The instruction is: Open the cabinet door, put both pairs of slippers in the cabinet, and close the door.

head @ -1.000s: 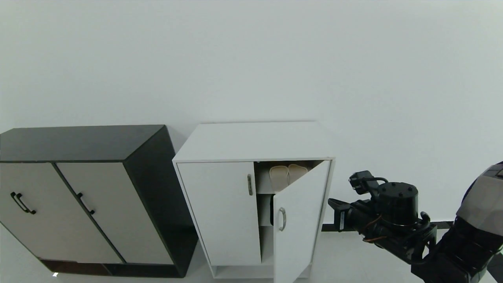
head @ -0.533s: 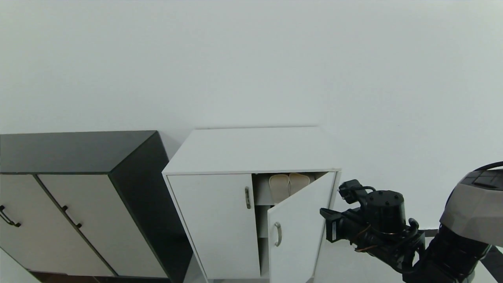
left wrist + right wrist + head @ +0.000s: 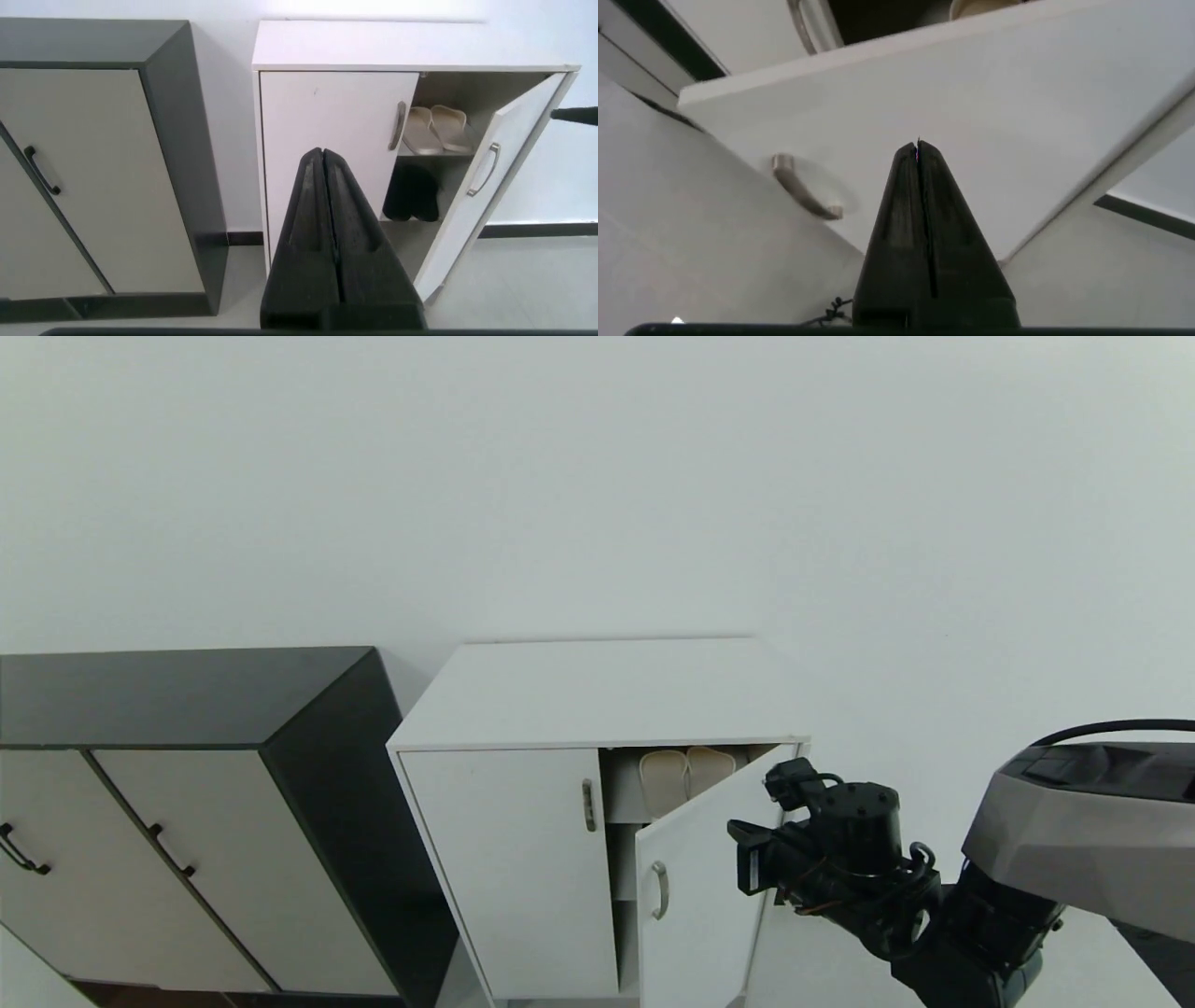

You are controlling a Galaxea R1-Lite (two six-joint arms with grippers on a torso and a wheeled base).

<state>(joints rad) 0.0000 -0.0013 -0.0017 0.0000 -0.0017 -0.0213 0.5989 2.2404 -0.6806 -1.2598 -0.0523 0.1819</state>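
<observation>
Right tool: the right tool point(image 3: 920, 149) has its two fingers pressed flat together with nothing between them. Its tip is right at the outer face of the right door point(image 3: 695, 859), between the hinge side and the door handle point(image 3: 660, 889). Whether it actually touches the panel I cannot tell.

Left tool: the left tool point(image 3: 324, 154) is also fully pinched together and holds nothing. It hangs well back from the white cabinet point(image 3: 597, 691), pointing toward the closed left door point(image 3: 513, 868).

Right door: it is partly open and hinged on the cabinet's right side. Its free edge is swung out toward the robot, leaving a wedge-shaped gap. The panel's long axis is upright, and its handle runs upright near the free edge.

Beige slippers: the beige slippers point(image 3: 684, 775) lie side by side on the upper shelf, inside the gap and behind the open door, beyond the right tool. Their long axes run front to back, with the rounded ends toward the opening.

Black slippers: the black slippers point(image 3: 412, 194) sit on the shelf below the beige pair. They are too dark for me to tell which way they point.

Surroundings: a dark cabinet point(image 3: 187, 691) with two pale doors, both closed, stands just beside the white one on its left, against a plain wall.
</observation>
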